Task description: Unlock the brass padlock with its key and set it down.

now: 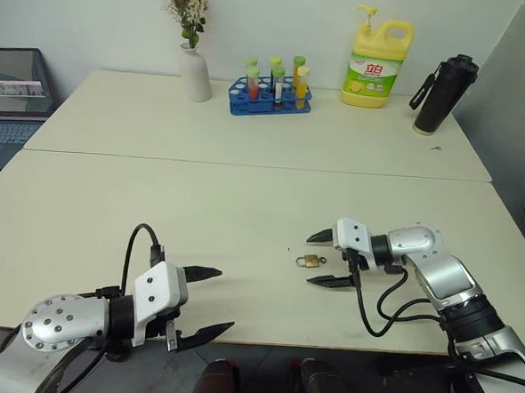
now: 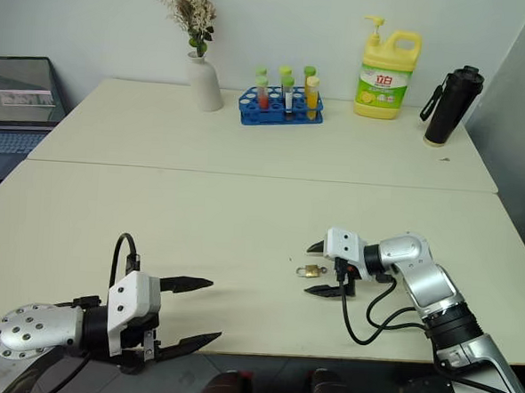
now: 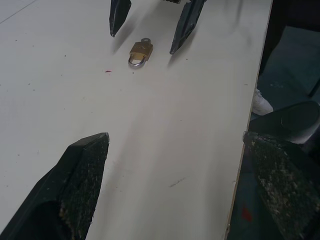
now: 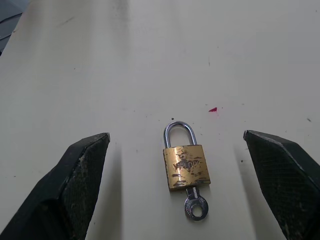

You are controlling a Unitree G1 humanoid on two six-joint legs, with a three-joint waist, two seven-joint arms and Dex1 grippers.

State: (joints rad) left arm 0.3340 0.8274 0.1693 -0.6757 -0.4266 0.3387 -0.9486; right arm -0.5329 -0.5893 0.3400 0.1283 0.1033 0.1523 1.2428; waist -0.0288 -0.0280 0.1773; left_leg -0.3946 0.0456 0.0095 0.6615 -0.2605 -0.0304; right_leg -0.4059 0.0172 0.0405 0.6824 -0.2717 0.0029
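The brass padlock (image 4: 186, 166) lies flat on the cream table (image 1: 245, 195), its silver shackle shut. The key (image 4: 194, 206) sticks out of the lock's bottom, ring head showing. My right gripper (image 1: 322, 257) is open and points left, one finger on each side of the padlock (image 1: 311, 261), not touching it. In the left wrist view the padlock (image 3: 140, 51) sits between those two black fingers. My left gripper (image 1: 207, 302) is open with nothing between its fingers, hovering by the table's front edge, well to the left of the lock.
At the back of the table stand a white vase with flowers (image 1: 194, 68), a blue rack of tubes (image 1: 270, 94), a yellow detergent bottle (image 1: 377, 63) and a black flask (image 1: 443, 94). A laptop (image 1: 15, 92) sits off the table's left side.
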